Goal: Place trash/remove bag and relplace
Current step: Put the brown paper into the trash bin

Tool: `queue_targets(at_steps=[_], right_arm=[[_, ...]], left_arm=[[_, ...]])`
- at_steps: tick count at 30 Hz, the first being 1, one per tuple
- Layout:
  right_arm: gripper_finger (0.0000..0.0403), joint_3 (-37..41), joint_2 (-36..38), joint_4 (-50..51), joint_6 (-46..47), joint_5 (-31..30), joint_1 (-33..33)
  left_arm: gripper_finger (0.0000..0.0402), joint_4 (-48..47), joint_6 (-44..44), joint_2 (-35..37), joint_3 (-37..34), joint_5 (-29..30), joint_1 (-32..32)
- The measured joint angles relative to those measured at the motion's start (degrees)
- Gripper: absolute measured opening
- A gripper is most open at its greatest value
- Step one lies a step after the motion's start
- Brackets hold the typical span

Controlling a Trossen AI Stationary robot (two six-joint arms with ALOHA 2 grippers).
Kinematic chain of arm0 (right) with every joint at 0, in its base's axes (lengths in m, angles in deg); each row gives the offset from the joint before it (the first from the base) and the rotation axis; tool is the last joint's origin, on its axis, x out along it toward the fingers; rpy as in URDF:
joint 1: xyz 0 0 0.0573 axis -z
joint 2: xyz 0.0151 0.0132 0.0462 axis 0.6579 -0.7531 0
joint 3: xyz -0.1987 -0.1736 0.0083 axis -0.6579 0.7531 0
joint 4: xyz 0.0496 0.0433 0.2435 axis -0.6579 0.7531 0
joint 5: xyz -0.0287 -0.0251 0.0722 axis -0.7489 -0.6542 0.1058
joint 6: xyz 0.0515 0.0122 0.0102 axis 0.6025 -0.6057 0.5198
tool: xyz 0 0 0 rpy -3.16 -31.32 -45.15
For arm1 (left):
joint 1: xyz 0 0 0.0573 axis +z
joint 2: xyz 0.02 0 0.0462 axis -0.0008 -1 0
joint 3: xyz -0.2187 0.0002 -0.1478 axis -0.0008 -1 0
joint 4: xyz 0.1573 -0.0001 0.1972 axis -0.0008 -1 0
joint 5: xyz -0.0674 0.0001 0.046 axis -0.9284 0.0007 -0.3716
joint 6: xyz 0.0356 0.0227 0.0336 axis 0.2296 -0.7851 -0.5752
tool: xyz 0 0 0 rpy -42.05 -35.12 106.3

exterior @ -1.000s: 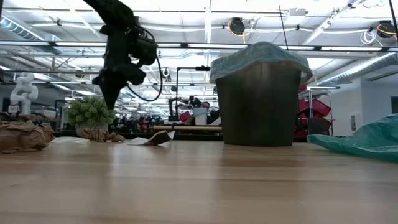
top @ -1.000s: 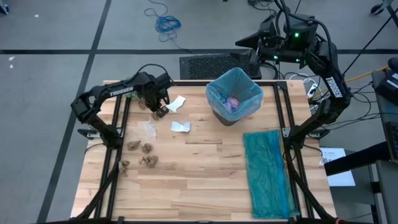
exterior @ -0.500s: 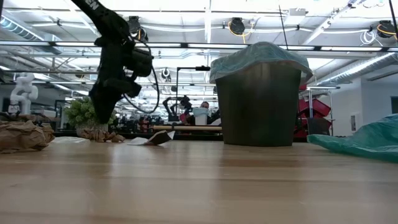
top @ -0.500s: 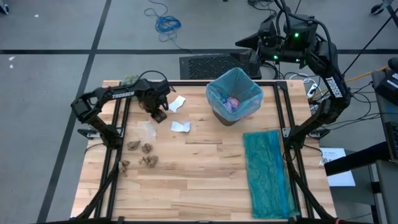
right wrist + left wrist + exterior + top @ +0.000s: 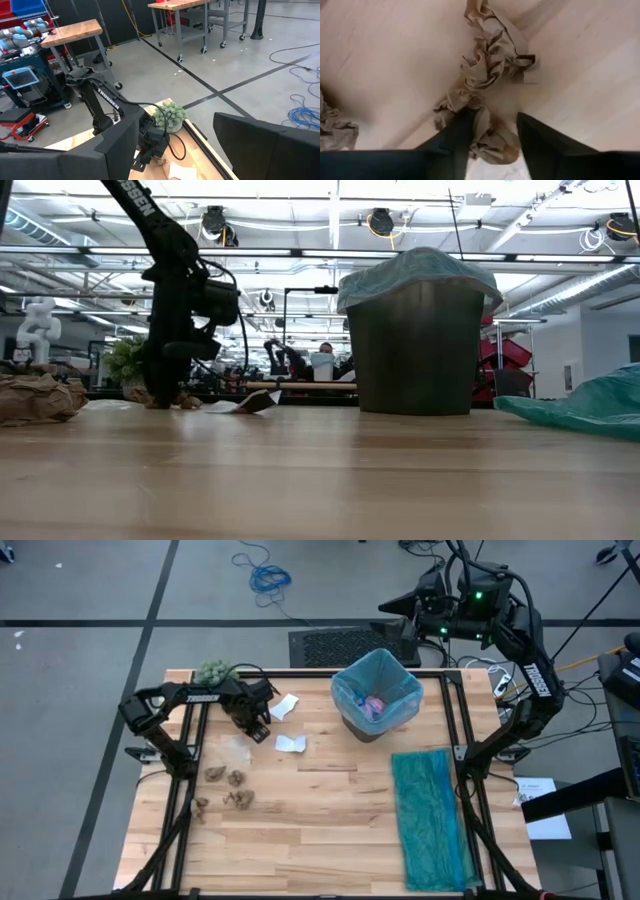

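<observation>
Trash-collecting step: left end effector (image 5: 492, 135) lowered onto brown wad (image 5: 490, 75), fingers parted astride it, nothing gripped (right end effector open, parked high). Next: close, carry to bin (image 5: 376, 695).

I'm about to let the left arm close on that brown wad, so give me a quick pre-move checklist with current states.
1. Left gripper open: ok, fingers apart.
2. Brown wad between the fingers: ok in the left wrist view, its lower end lies in the gap.
3. Gripper down at table level: ok, low view shows it at the tabletop.
4. Bin lined with light blue bag and mouth unobstructed: ok.
5. Right gripper out of the way: ok, open, raised behind the bin.
6. White paper clear of the grasp: not ok, lies right at the wad.
</observation>
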Motion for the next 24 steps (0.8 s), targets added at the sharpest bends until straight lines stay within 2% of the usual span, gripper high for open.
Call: queue_targets(at_steps=[4, 5, 11, 16, 20, 24], right_arm=[[0.0251, 0.0, 0.0, -0.01, 0.03, 0.0, 0.0], [0.0251, 0.0, 0.0, 0.01, 0.03, 0.02, -0.02], [0.0251, 0.0, 0.0, 0.03, -0.16, 0.01, 0.0], [0.0251, 0.0, -0.01, 0.04, -0.38, 0.01, 0.0], [0.0251, 0.0, -0.02, 0.03, -0.62, 0.0, 0.0], [0.0251, 0.0, -0.02, 0.03, -0.65, -0.2, 0.0]], left_arm=[[0.0032, 1.19, 0.55, 0.54, 0.16, -1.96, 0.02], [0.0017, 1.18, 0.81, 0.92, 0.19, -2.93, 0.02], [0.0004, -1.51, 2.42, 7.02, 1.28, -5.4, -0.07], [0.0002, -3.26, 6.5, 16.19, 5.92, -5.38, -0.37], [0.0001, -0.98, 11.73, 22.82, 10.85, -5.35, -0.35], [0.0001, 3.5, 14.75, 26.48, 16.83, -6.19, -0.37]])
